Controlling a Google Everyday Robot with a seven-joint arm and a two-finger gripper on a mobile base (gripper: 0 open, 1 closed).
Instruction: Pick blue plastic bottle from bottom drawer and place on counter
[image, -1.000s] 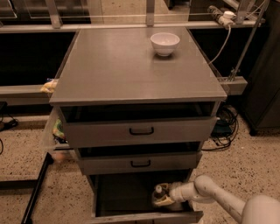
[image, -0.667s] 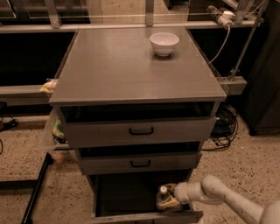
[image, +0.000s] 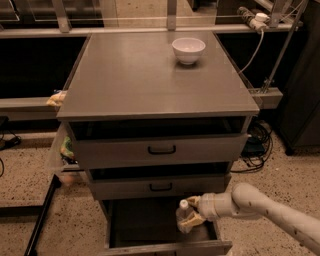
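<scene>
The blue plastic bottle (image: 183, 215), clear with a white cap, is held upright above the floor of the open bottom drawer (image: 165, 247), at its right side. My gripper (image: 192, 212) reaches in from the right on a white arm, with pale fingers (image: 190, 222) closed around the bottle's body. The bottle's cap sits just below the middle drawer's front. The counter (image: 145, 75) is the wide grey slab on top of the cabinet, well above the gripper.
A white bowl (image: 188, 50) stands at the counter's back right. Two upper drawers (image: 161, 150) with black handles are slightly open above the bottom drawer. A ledge with a yellowish object (image: 56, 99) is at left. Cables (image: 257, 142) lie at right.
The arm has drawn a little to the right and up, and the bottle has risen slightly with the gripper inside the bottom drawer.
</scene>
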